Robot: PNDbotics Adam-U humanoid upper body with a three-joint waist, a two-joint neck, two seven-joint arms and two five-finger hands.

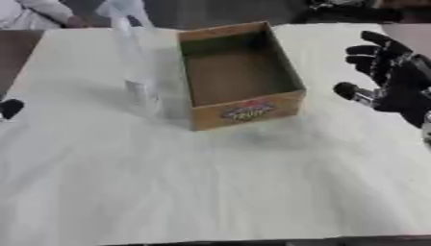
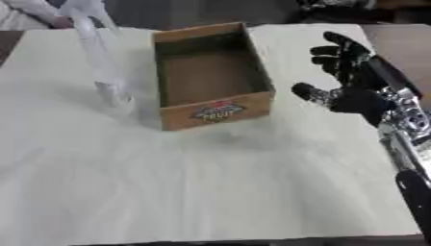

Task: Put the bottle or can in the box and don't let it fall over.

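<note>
Open cardboard box [image 1: 240, 77] on pale table [image 1: 210, 182], clear bottle [image 1: 136, 62] upright just left — right hand [image 1: 396, 79] spread beside.

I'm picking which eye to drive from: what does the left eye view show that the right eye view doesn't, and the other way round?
Only the left eye view shows a small black thing at the table's left edge, perhaps the left hand. Only the right eye view shows the right hand's silver forearm. Both show the clear bottle upright left of the empty cardboard box, and the right hand open to its right.
</note>
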